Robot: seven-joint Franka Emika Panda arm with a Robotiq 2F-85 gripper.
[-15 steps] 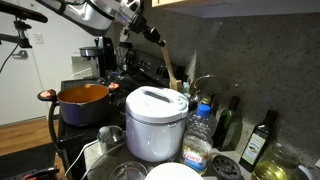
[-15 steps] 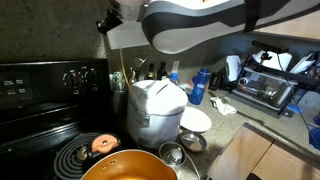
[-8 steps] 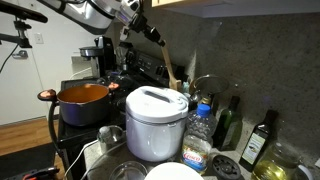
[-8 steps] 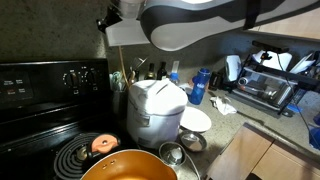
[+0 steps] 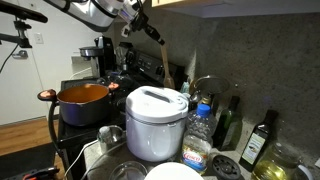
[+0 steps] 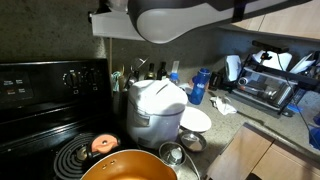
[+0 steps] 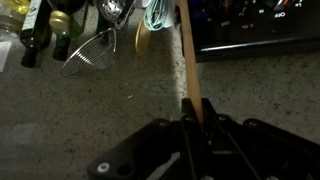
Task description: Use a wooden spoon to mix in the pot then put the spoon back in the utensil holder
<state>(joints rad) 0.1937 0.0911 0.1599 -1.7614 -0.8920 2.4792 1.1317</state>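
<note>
Where the wooden spoon (image 5: 163, 60) slanted down behind the white cooker (image 5: 155, 120) half a second ago, with its lower end sunk out of sight, it has swung toward the stove and stands more upright now, and its tip is still hidden behind the cooker. In an exterior view the arm's pale housing (image 6: 185, 18) has shifted slightly to the side. I judge that the spoon is on its way back into its holder, so fetching and stirring are done; only returning it remains. The gripper (image 7: 192, 108) is clamped tight on the upper handle of the spoon (image 7: 186, 50), fingers pressed to either side of the wood, with the shaft running straight away from the wrist. The pot (image 5: 85, 100) sits on the stove, well apart from the spoon; from the side and from above (image 6: 125, 168) only a smooth orange interior shows, with no contents I can make out. The cooker's lid is shut. Dark utensils (image 6: 135, 70) stand up behind it, where the holder can be seen.
</note>
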